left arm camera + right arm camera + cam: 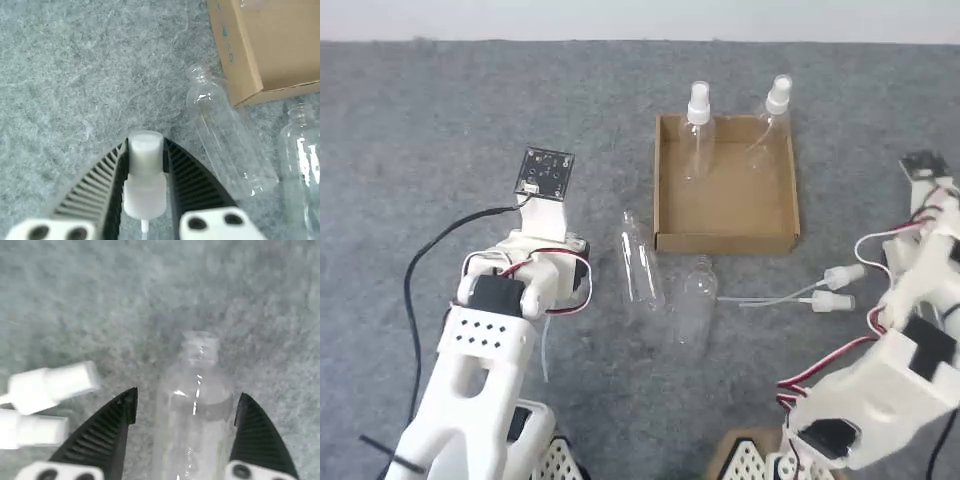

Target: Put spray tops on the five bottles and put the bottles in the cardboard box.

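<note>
While left fingers (100,185) pinch a spray top (145,172), right fingers (105,435) gape over grey carpet (470,120).

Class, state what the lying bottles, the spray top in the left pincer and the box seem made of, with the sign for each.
Bottles: clear glossy plastic, probably; the grey mat shows through them, with bright glints. Spray top: opaque white plastic, seemingly, smooth and dull. Box: brown cardboard, matt; thin flat walls with no gloss.

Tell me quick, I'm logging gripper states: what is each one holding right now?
Left gripper: closed on a spray top.
Right gripper: open, straddling an uncapped bottle.
</note>
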You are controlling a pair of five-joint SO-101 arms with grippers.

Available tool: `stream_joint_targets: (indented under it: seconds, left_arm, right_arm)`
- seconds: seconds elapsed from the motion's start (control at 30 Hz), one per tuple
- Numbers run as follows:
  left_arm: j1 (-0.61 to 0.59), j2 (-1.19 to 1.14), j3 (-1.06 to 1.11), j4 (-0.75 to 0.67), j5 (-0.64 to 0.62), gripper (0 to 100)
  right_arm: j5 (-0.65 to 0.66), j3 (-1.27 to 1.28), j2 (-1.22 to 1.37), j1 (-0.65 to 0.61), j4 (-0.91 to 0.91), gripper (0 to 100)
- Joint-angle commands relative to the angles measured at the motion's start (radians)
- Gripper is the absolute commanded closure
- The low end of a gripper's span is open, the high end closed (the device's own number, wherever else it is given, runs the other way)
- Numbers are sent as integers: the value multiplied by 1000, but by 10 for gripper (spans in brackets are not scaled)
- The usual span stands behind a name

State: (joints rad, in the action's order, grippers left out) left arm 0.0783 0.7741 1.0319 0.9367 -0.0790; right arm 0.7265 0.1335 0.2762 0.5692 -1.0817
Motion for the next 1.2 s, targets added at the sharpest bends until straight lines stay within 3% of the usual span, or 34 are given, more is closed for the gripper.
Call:
stream_joint_targets:
  seconds: [0.0,0.63,0.87,1.17]
  left_arm:
    - [-2,34,-8,-29,5,988]
    - [-2,34,-8,-29,5,988]
    - [-2,34,-8,-29,5,988]
    - [-2,34,-8,-29,5,988]
  right_arm:
    - [3,-127,-79,-38,-64,746]
    - [68,-288,162,16,-67,753]
    - [89,-284,166,54,-67,857]
    - [183,-262,166,53,-114,783]
